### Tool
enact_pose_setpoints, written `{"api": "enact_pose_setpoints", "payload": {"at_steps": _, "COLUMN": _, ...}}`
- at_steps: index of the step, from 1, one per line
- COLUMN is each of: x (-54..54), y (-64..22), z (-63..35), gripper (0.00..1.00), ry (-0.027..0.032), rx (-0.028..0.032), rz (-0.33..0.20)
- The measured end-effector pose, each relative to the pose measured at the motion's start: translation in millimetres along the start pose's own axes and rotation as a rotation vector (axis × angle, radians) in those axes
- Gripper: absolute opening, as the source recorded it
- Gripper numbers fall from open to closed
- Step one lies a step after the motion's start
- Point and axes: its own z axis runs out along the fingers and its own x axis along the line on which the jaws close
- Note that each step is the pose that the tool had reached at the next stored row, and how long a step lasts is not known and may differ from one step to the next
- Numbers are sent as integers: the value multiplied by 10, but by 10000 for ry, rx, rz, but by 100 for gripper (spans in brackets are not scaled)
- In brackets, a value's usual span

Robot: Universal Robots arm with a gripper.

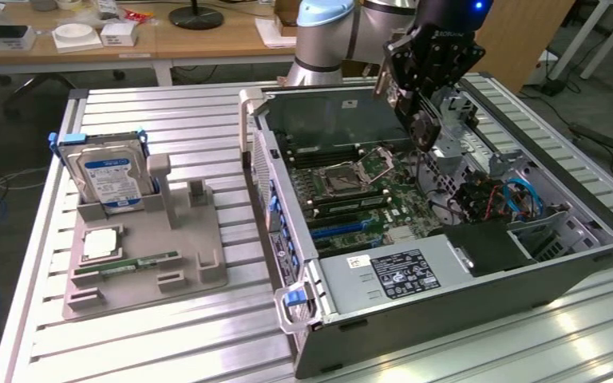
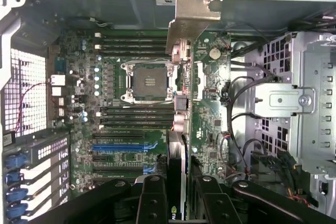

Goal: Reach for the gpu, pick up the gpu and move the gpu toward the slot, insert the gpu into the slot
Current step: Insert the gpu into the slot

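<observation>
My gripper (image 1: 417, 94) is shut on the gpu (image 1: 421, 120), a thin dark card that hangs tilted in the air over the back of the open computer case (image 1: 562, 271). In the wrist view the gpu (image 2: 178, 108) appears edge-on between my black fingers (image 2: 152, 198), with its silver bracket (image 2: 192, 14) at the far end. The card floats above the motherboard (image 2: 121, 66), apart from it. A blue slot (image 1: 341, 228) lies on the motherboard toward the case's front; in the wrist view the blue slot (image 2: 118, 148) sits to one side of the card's edge.
The processor socket (image 1: 347, 177) and memory slots lie under the card. A metal drive cage (image 2: 299, 103) and cables (image 1: 498, 199) crowd the case's side. On the exterior view's left a grey holder (image 1: 147, 271) carries a hard drive (image 1: 112, 177) and a green memory stick (image 1: 136, 262).
</observation>
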Motion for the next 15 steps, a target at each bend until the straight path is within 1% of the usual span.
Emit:
{"api": "enact_pose_setpoints", "payload": {"at_steps": 1, "x": 0, "y": 0, "z": 0, "gripper": 26, "ry": 5, "rx": -2, "rz": -114}}
{"api": "enact_pose_setpoints", "payload": {"at_steps": 2, "x": 0, "y": 0, "z": 0, "gripper": 26, "ry": 17, "rx": -5, "rz": -406}}
{"api": "enact_pose_setpoints", "payload": {"at_steps": 5, "x": 0, "y": 0, "z": 0, "gripper": 26, "ry": 36, "rx": -10, "rz": -888}}
{"api": "enact_pose_setpoints", "payload": {"at_steps": 6, "x": 0, "y": 0, "z": 0, "gripper": 26, "ry": 51, "rx": -15, "rz": -1238}}
{"api": "enact_pose_setpoints", "payload": {"at_steps": 15, "x": 0, "y": 0, "z": 2, "gripper": 26, "ry": 115, "rx": -35, "rz": -2852}}
